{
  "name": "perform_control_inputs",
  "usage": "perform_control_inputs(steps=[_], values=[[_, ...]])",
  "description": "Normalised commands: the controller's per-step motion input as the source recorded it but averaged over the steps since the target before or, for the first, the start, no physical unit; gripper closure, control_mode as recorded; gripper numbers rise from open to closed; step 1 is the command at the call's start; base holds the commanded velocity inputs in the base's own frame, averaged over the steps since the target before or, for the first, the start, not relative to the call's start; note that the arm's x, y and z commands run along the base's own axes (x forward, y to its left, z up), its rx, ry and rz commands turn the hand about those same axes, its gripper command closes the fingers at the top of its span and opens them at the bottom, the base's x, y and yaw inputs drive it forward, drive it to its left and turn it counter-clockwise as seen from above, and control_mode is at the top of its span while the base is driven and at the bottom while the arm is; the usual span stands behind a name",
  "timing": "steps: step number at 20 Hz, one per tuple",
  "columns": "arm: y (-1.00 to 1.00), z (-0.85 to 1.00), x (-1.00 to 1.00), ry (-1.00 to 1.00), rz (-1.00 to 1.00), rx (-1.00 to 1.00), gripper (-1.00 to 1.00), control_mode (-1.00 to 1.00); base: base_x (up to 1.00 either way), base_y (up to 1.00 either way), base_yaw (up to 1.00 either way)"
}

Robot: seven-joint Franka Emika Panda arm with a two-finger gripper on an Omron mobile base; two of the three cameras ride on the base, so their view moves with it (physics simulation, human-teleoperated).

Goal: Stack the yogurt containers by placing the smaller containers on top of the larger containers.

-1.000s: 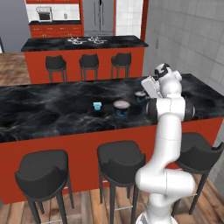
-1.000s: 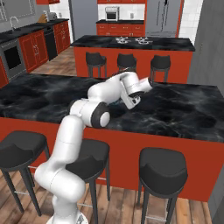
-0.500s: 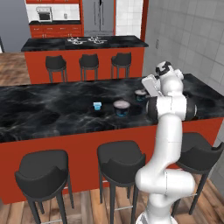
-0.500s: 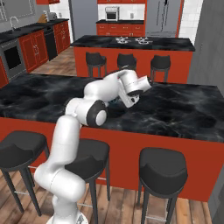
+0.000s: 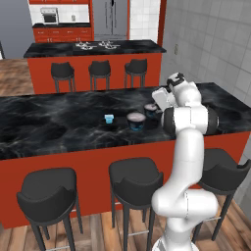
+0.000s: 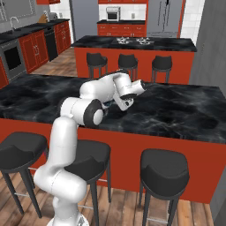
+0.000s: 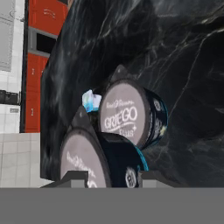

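On the black marble counter [image 5: 59,127] stands the larger container [image 5: 136,120], a wide dark tub with a pale lid reading GRIEGO [image 7: 124,113]. A tiny light-blue cup [image 5: 109,118] sits just left of it, and peeks out behind the tub [image 7: 91,100] in the hand view. The small dark pink-lidded cup [image 5: 149,108] is right of the tub, at my gripper [image 5: 154,106]. In the hand view this cup [image 7: 87,162] fills the gap between the fingertips [image 7: 74,177], and my gripper [image 7: 113,177] is shut on its sides. The hand slants down toward the counter.
Three black stools [image 5: 135,176] line the counter's near side. Behind stands a second red island [image 5: 93,49] with more stools. A grey tiled wall [image 5: 211,44] rises to the right. Bare counter stretches left [image 5: 44,117] and right [image 6: 185,106] of the cups.
The jaws have carried the small dark cup a little left toward the tub. The hand has shifted only slightly, and the tub and light-blue cup have not moved.
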Motion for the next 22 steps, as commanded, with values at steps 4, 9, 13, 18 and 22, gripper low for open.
perform_control_inputs(steps=[4,9,13,18,22], values=[[0.17,-0.05,0.01,0.0,0.0,0.0,1.0,-1.0,0.0,0.0,0.0],[0.04,-0.07,0.15,0.0,0.0,0.0,1.0,-1.0,0.0,0.0,0.0],[0.0,-0.08,0.2,0.0,0.0,0.0,1.0,-1.0,0.0,0.0,0.0],[0.0,-0.07,0.19,0.0,0.0,0.0,1.0,-1.0,0.0,0.0,0.0],[0.01,-0.02,0.16,0.0,0.0,0.0,1.0,-1.0,0.0,0.0,0.0]])
